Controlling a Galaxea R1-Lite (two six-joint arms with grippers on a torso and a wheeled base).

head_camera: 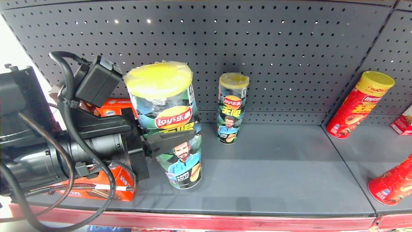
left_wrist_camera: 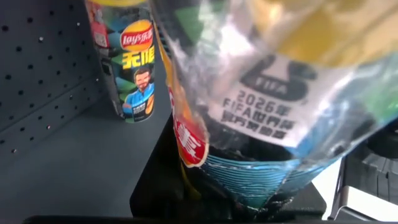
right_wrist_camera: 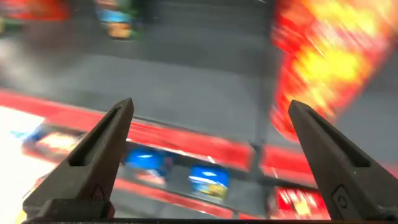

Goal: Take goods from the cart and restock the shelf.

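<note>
Left gripper clasps a green chip can at mid-height; a second green can stands on the shelf to the gripper's right, farther back.

Your near chip can and the far chip can match: green, teal and black patchwork, yellow lids, red-and-yellow logo. On your right, the leaning can is red with a yellow top. The boxes on the left are orange. The shelf deck and hole-dotted pegboard are dark grey, and the front lip is red.
</note>
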